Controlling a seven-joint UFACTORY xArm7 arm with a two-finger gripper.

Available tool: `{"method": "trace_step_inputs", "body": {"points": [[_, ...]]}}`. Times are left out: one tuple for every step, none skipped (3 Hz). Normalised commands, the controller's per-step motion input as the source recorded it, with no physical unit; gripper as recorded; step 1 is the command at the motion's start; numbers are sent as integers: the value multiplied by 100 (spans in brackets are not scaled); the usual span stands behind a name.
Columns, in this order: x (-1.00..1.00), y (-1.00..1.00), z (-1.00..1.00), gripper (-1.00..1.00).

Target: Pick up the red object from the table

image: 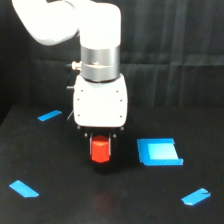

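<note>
The red object (pixel 100 150), a small red-orange stubby block, sits directly under the white gripper body, between the two dark fingers (pixel 114 142). My gripper (pixel 100 150) points straight down over the middle of the black table (pixel 60 170), and its fingers press against the block's left and right sides. The block's lower end pokes out below the fingers. I cannot tell whether the block still touches the table, because the surface right under it is dark.
A flat blue square piece (pixel 158 152) lies just to the exterior view's right of the gripper. Blue tape strips lie at the back left (pixel 49 115), front left (pixel 23 188) and front right (pixel 196 197). A black curtain closes off the back.
</note>
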Motion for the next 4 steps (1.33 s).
{"method": "trace_step_inputs", "body": {"points": [[22, 4, 91, -100], [16, 9, 98, -100], [12, 12, 97, -100], [-2, 22, 85, -91]]}}
